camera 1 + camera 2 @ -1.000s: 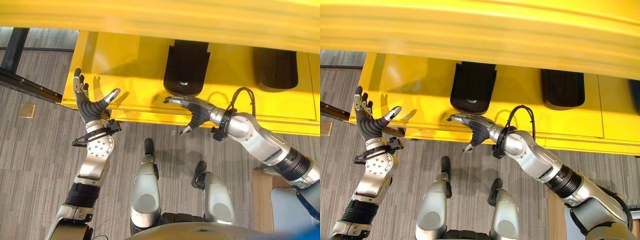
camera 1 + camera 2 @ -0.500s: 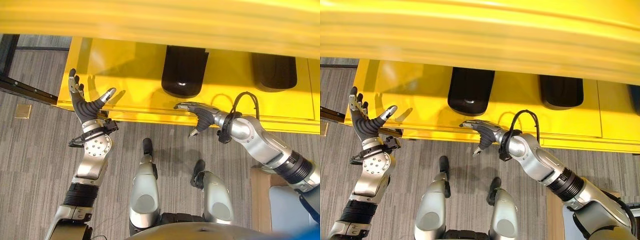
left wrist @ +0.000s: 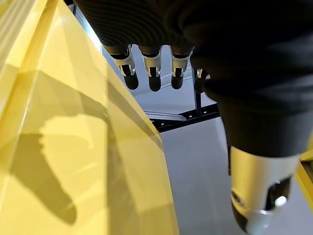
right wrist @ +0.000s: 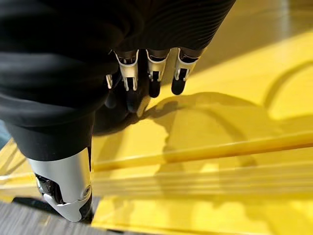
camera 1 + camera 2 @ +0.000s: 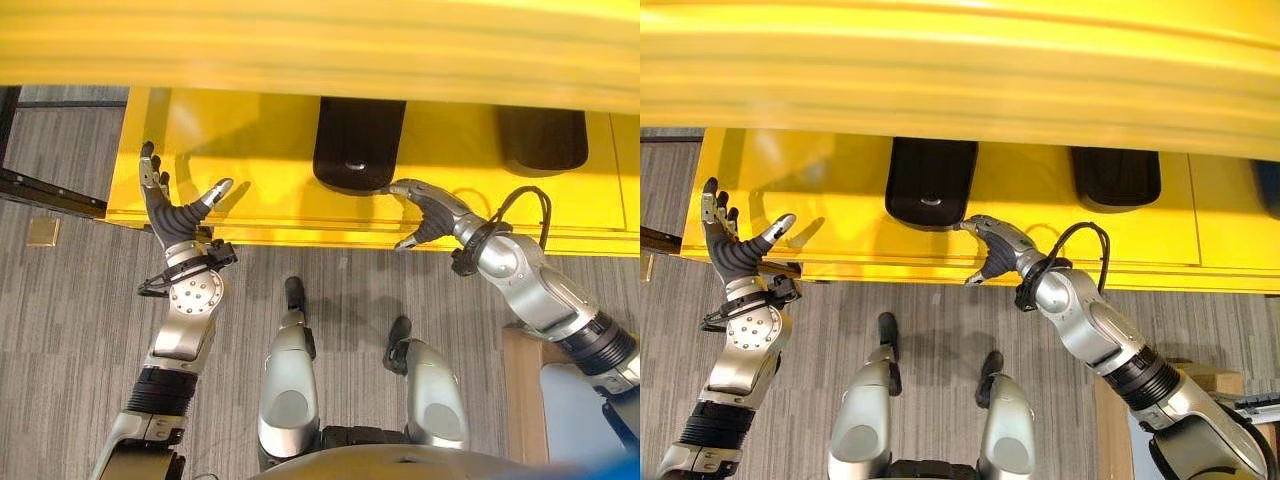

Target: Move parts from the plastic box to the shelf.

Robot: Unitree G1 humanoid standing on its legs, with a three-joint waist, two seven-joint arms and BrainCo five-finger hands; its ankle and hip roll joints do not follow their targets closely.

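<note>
A black oblong part lies on the yellow shelf, and a second black part lies further right. My right hand hovers open over the shelf's front edge, just right of the first part's near end, with nothing in it. Its straight fingers hang above the yellow surface in the right wrist view. My left hand is raised open and empty by the shelf's left front corner. Its fingers show beside the shelf's yellow side.
An upper yellow shelf board runs across the top and overhangs the parts. A black metal bar crosses the grey carpet at the left, near a small tan floor plate. A wooden edge stands at the lower right.
My right hand has moved right and down, from in front of the first part's near end to over the shelf's edge beside it. The left hand has barely moved. The view has shifted slightly.
</note>
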